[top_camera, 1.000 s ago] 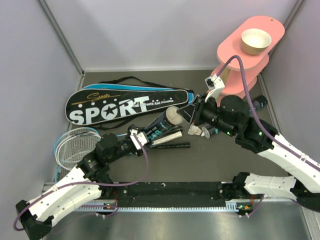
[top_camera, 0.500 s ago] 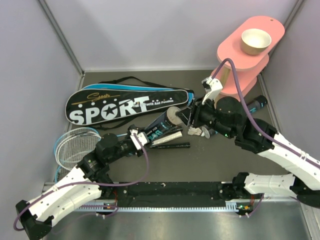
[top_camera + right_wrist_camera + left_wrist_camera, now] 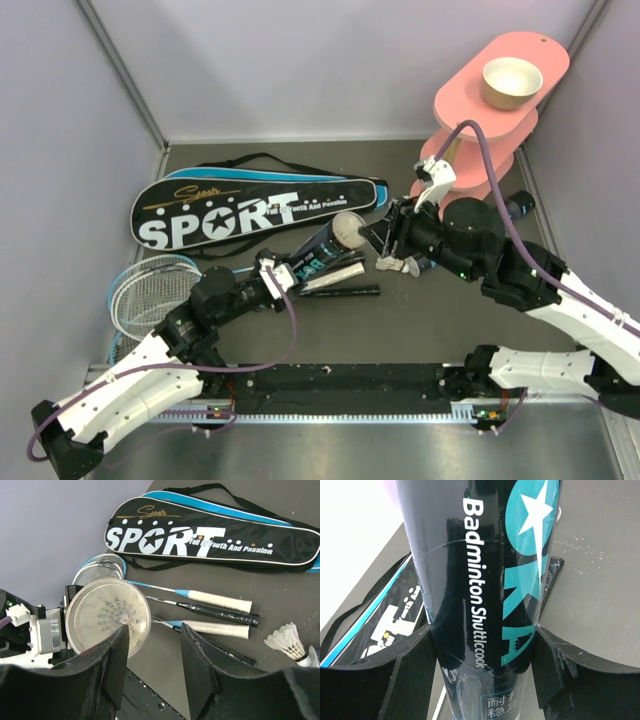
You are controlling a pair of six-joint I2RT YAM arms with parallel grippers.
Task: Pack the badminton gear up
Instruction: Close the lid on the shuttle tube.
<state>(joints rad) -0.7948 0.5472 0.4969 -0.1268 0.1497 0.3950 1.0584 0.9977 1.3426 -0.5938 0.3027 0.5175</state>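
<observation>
A tan round bowl [image 3: 512, 82] sits atop a pink three-tier stand [image 3: 462, 100] at the far right corner of the dark tabletop [image 3: 420, 320].

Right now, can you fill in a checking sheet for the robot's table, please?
Surface: dark table, few white specks.
Job's things: tube with shuttlecock feathers inside; loose shuttlecock on the table; rackets lying beside the SPORT bag; second tube by the stand, partly hidden.
Clutter: pink stand carrying a tan bowl.
Grippers: left gripper clamped on the tube; right gripper open, empty, facing the tube's mouth.
Cables: a purple cable loops along each arm.
Surroundings: grey walls; nothing else seen.
</observation>
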